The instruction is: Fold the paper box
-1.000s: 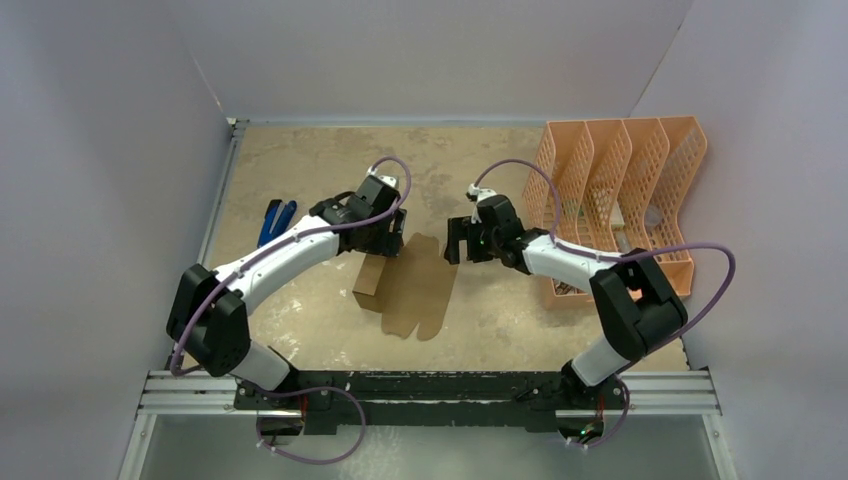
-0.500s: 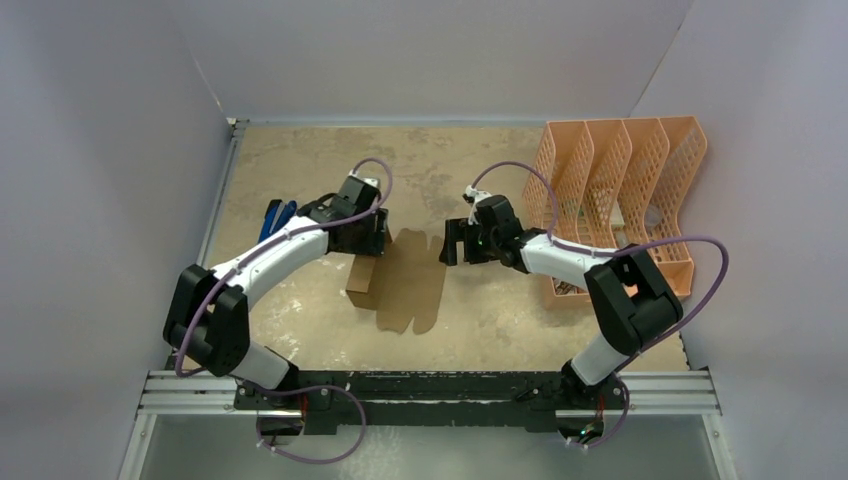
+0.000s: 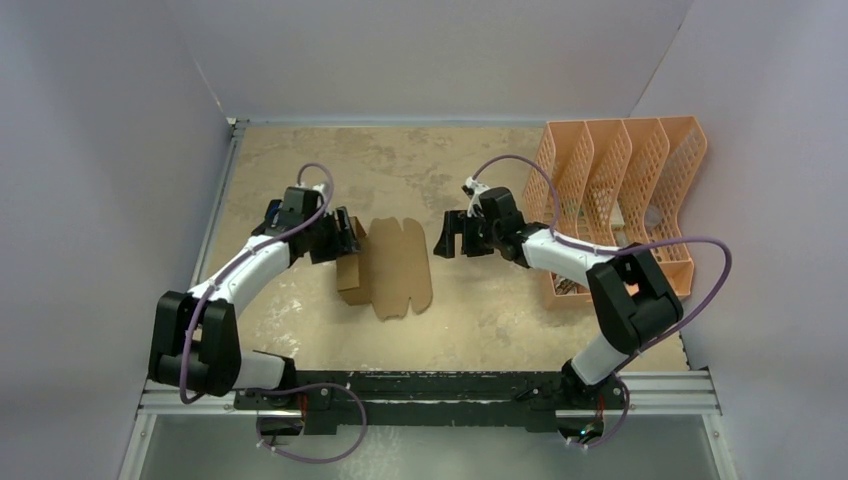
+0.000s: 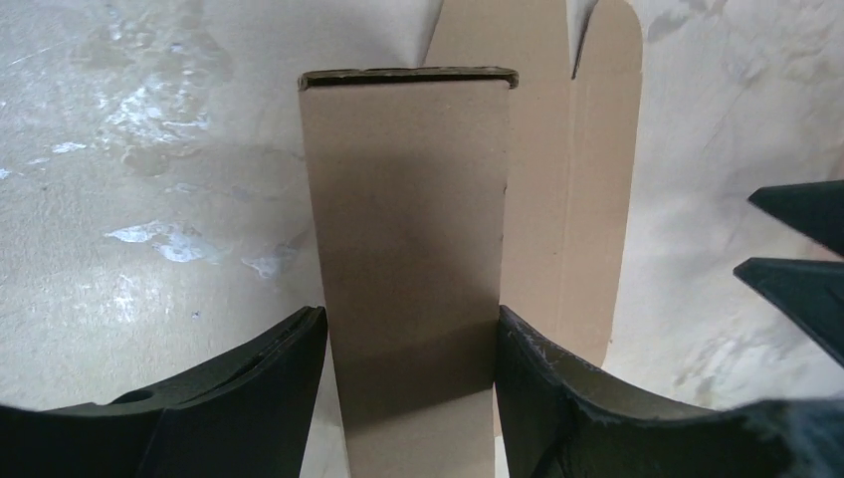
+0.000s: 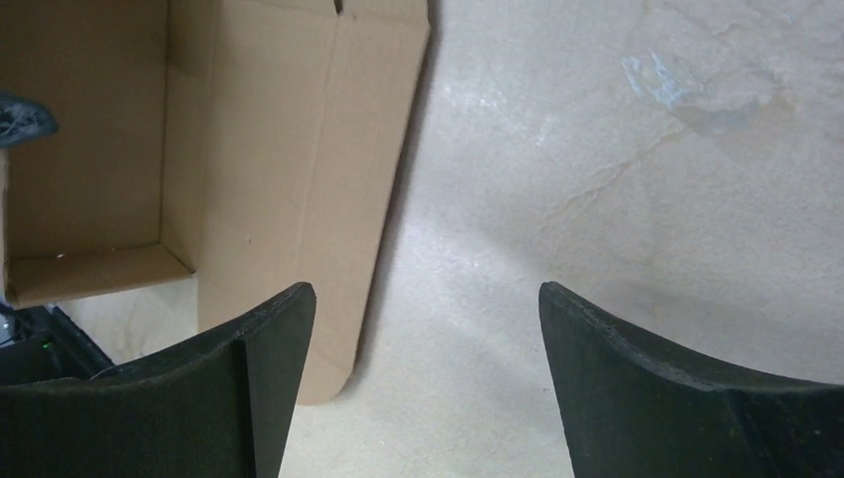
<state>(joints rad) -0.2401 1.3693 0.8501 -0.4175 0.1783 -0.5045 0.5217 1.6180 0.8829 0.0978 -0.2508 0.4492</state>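
The paper box (image 3: 400,268) lay part-folded, its raised flap (image 4: 408,199) between the fingers of the left gripper (image 4: 408,324); whether they pinched it could not be told. The right gripper (image 5: 428,294) hung spread and empty, the box's edge beside one finger. Such light, easily creased card probably wanted holds near its fold lines.

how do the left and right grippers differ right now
The left gripper clasps the box's upright flap; the right gripper holds nothing. Left's jaws are narrower; right's gape wide. Left is at the box's left side, right over the table by its right edge. Both have black fingers.
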